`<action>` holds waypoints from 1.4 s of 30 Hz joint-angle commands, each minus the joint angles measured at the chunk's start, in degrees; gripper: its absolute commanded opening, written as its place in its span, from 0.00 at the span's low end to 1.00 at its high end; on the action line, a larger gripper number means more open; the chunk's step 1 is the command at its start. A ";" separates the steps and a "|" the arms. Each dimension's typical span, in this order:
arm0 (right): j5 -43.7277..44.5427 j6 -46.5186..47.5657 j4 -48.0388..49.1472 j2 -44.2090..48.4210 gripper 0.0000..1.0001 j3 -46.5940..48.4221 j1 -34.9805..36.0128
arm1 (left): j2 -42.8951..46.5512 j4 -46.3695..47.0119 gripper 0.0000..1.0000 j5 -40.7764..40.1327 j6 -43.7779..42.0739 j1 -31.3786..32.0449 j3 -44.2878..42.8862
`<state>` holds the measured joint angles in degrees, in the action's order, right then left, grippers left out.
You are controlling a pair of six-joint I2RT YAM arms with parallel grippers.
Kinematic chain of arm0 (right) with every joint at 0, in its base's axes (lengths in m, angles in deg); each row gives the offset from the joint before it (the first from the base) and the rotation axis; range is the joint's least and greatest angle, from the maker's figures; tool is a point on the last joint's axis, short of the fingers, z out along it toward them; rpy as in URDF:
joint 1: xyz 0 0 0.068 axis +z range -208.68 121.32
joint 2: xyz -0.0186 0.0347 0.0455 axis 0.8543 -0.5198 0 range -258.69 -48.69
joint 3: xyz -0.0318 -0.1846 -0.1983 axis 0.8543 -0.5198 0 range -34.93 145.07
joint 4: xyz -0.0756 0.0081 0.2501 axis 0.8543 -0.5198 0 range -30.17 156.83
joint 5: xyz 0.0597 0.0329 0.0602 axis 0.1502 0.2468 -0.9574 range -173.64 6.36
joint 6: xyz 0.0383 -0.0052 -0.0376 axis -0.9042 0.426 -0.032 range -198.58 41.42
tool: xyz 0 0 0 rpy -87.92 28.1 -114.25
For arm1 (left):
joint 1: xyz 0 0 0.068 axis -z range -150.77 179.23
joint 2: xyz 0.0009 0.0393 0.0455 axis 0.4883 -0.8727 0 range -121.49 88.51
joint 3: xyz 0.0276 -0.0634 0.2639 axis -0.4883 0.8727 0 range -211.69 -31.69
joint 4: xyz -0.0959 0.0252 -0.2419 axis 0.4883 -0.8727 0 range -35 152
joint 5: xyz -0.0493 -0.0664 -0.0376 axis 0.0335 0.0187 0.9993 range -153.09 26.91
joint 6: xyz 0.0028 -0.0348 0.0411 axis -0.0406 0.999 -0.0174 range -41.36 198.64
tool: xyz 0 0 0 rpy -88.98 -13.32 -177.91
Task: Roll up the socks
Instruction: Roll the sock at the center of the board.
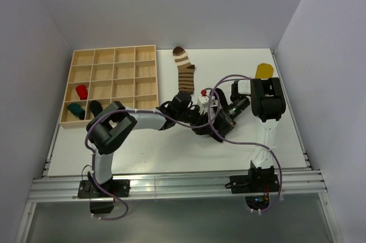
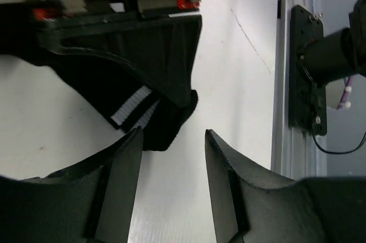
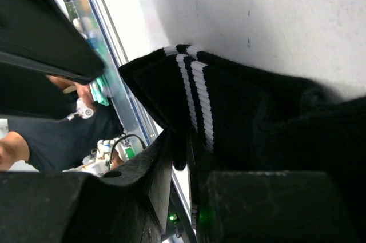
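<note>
Evidently the right gripper (image 3: 184, 160) pinches a fold of the black sock with white cuff stripes (image 3: 240, 111), which lies, probably bunched, mid-way across the table (image 1: 171, 151). The left gripper (image 2: 173, 140) stands part open just beside its cuff. Farther back lie the brown-and-cream striped sock (image 1: 184, 70) and the yellow sock (image 1: 263, 70).

Walls (image 1: 171, 3): plain pale panels closing in my workspace on three sides.
Surface (image 1: 171, 151): white, evenly lit.
Near edge: aluminium rails (image 1: 171, 188) running side to side.
</note>
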<state>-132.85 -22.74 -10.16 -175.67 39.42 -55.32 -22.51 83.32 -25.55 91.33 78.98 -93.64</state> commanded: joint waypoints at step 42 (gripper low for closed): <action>-0.36 -1.25 -5.45 -3.36 0.19 3.35 -2.92 | -13.17 10.23 0.38 2.73 3.39 2.27 -4.58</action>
<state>-133.79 -24.73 -12.13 -178.80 41.26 -57.73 -34.95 93.75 -20.19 93.58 80.99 -97.51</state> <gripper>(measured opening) 0.196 0.397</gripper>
